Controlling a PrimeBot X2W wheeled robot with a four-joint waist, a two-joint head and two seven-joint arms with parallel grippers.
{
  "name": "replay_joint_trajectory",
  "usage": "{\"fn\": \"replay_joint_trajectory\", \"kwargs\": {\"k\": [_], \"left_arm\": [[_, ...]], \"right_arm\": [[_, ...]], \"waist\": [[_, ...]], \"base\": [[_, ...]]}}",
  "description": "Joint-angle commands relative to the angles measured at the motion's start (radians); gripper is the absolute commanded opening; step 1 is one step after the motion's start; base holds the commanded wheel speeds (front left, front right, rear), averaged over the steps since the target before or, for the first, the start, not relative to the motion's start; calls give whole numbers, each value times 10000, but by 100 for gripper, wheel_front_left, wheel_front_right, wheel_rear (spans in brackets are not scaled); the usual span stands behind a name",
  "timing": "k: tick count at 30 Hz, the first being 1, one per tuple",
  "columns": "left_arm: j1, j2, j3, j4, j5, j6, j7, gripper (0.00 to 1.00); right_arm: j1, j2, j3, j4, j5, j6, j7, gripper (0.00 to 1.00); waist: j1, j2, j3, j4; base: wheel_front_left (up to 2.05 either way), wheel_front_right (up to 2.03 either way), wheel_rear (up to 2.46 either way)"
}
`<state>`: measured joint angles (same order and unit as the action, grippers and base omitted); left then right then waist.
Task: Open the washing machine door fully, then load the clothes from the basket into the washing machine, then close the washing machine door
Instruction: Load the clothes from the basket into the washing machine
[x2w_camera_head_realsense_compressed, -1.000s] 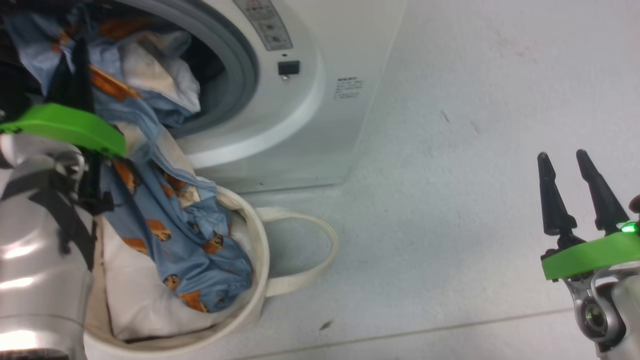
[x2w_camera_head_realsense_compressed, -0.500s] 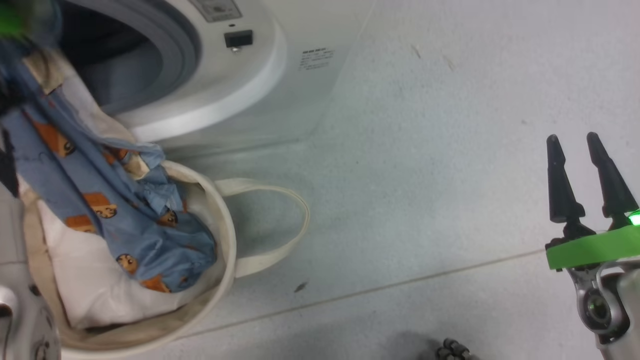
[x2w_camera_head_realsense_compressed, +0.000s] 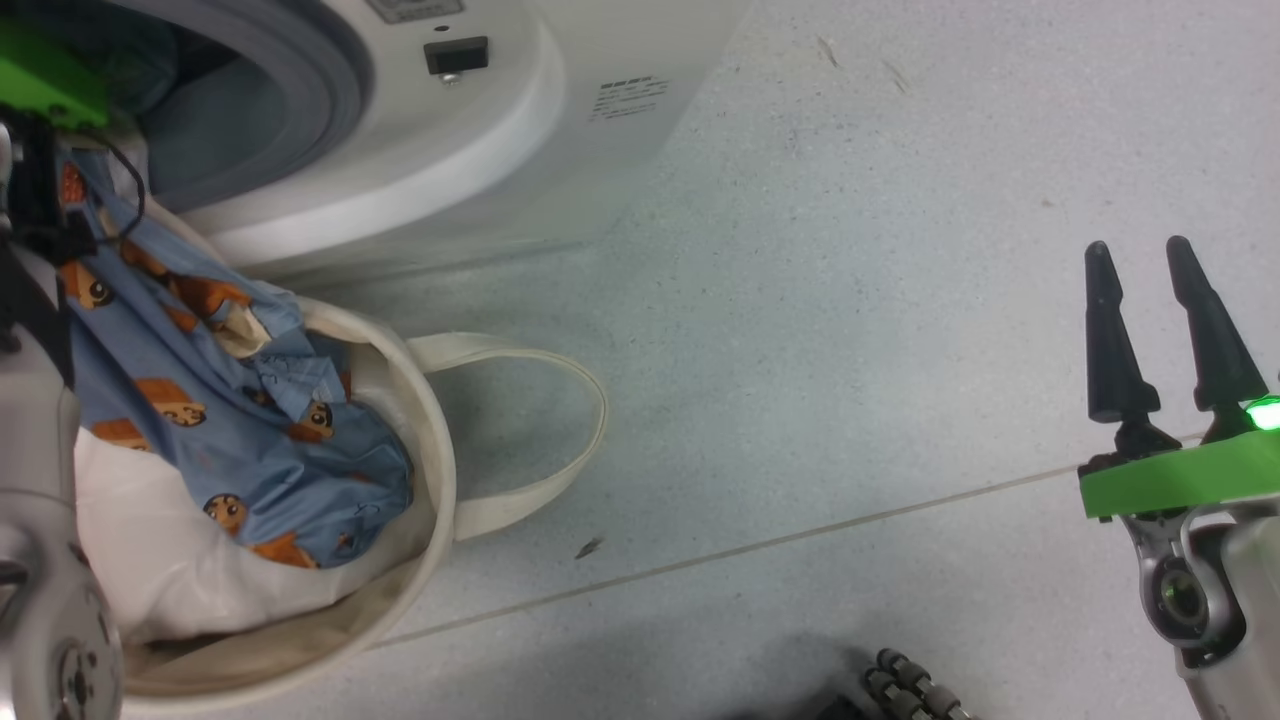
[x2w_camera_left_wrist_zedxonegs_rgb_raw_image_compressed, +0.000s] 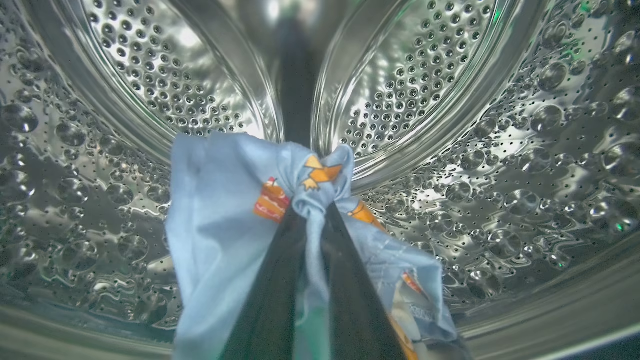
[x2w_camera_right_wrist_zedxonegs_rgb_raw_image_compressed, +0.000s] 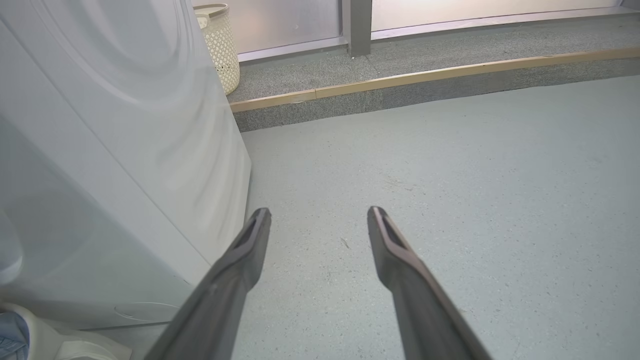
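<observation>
left wrist view, left pincer (x2w_camera_left_wrist_zedxonegs_rgb_raw_image_compressed: 312, 212) pinching clothes (x2w_camera_left_wrist_zedxonegs_rgb_raw_image_compressed: 225, 225)

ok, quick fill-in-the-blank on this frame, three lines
The left gripper pinches the clothes inside the steel ____.
The right gripper hangs above the floor, jaws ____.
The rest of the clothes lies in the cream ____.
Missing: drum; open; basket.

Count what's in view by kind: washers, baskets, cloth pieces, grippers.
Washers: 1, the washing machine
Baskets: 2, the basket, perforated hamper
Cloth pieces: 2, the clothes, white cloth
Grippers: 2, left gripper, right gripper
Total: 7
</observation>
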<state>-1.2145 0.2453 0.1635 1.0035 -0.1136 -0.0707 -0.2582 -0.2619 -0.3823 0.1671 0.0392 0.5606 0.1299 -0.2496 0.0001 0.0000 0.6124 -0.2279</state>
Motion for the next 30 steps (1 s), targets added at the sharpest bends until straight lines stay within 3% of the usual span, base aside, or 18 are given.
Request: {"fn": "replay_joint_trajectory", "kwargs": {"k": [1, 3, 7, 10, 15, 30], "left_arm": [[-297, 507, -16, -214, 125, 13, -35, 89], [-429, 510, -122, 5, 213, -9, -35, 100], [-618, 403, -272, 1130, 207, -112, 30, 100], [-843, 403, -252, 2207, 103, -47, 694, 100], [-763, 322, -271, 2696, 2, 166, 1447, 100], [706, -130, -274, 2535, -480, -350, 2, 100]], "right_arm": [[162, -100, 37, -286, -103, 8, -121, 100], [156, -94, 36, -289, -113, 8, -121, 100], [140, -94, 76, -244, -123, 8, -121, 100], [120, -111, 95, -220, -111, 8, -121, 100], [121, -144, 107, -147, -95, 8, -121, 100], [-165, -117, 830, 379, 206, 8, -122, 100]], "waist": [[-1, 0, 12, -14], [-1, 0, 31, -23], [-1, 0, -12, -19], [-1, 0, -91, -30], [-1, 0, -359, 18], [-1, 0, -1938, 380]], "base": [[0, 0, 0], [0, 0, 0], [0, 0, 0], [0, 0, 0], [0, 0, 0], [0, 0, 0]]}}
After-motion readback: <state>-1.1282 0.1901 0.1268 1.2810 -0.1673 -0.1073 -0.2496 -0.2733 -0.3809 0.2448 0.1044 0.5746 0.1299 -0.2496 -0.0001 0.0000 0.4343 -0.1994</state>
